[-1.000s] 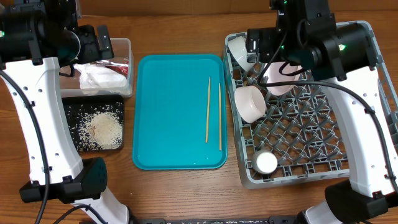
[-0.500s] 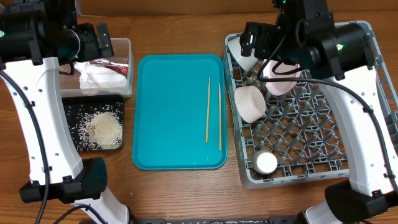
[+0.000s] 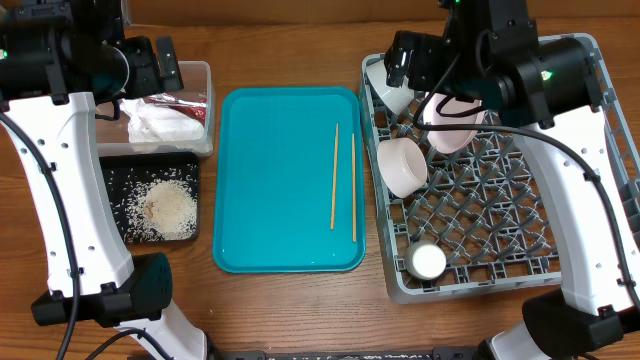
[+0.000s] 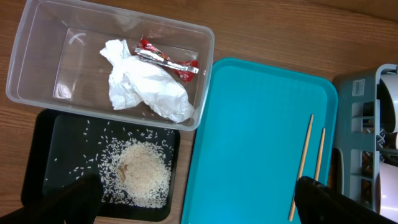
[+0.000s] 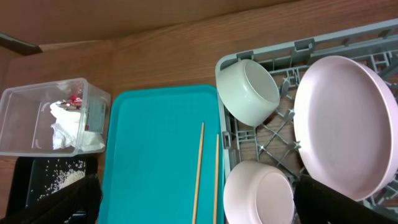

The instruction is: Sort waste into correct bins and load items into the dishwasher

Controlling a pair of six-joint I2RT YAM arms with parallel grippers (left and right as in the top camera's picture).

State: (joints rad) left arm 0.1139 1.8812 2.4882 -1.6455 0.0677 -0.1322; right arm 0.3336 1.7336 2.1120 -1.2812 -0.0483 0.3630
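Observation:
Two wooden chopsticks lie side by side on the right part of the teal tray. The clear tub holds the crumpled napkin and the red wrapper. A heap of rice sits in the black tray. The grey dish rack carries two bowls, a large plate and a small cup. My left gripper hangs open and empty high over the tub. My right gripper is open and empty above the rack's back left corner.
The tub and black tray stand one behind the other, left of the teal tray. The rack fills the right side. Bare wooden table shows along the front edge and between the containers.
My right gripper has drifted slightly to the left and toward the back over the rack. The left arm and all objects are as before.

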